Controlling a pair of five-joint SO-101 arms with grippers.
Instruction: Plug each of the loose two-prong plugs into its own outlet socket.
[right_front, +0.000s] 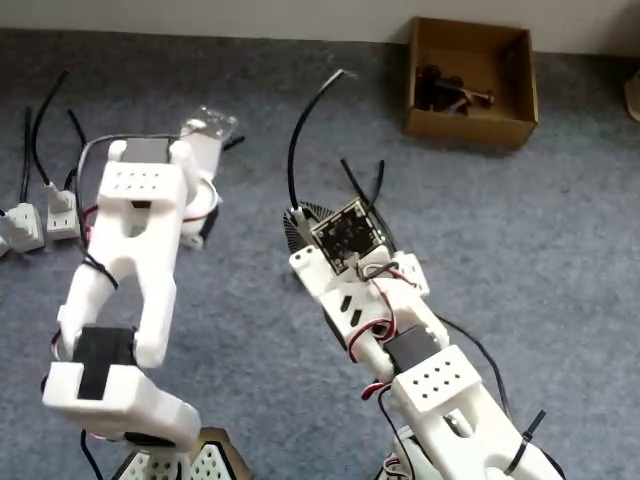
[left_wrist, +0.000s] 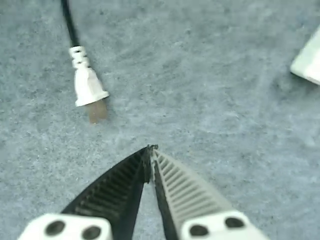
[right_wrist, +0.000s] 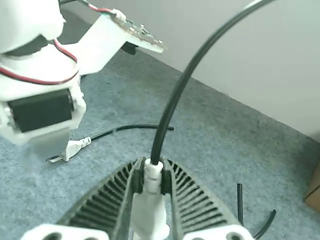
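At the high view's centre, the right gripper clamps a white plug; upper left, the left gripper, closed and empty, hovers near a loose plug on the carpet.

Grey carpet — cardboard box, two white outlet sockets, a loose plug

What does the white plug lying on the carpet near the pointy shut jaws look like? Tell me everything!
The white plug lies flat on the grey carpet, plugged into nothing. Its body looks like smooth plastic and widens to a flared face. Dull metal prongs stick out of that face. At the narrow end, a ribbed collar meets a black cord. Only the carpet touches it. The left arm's jaws are shut and sit nearby, apart from it.
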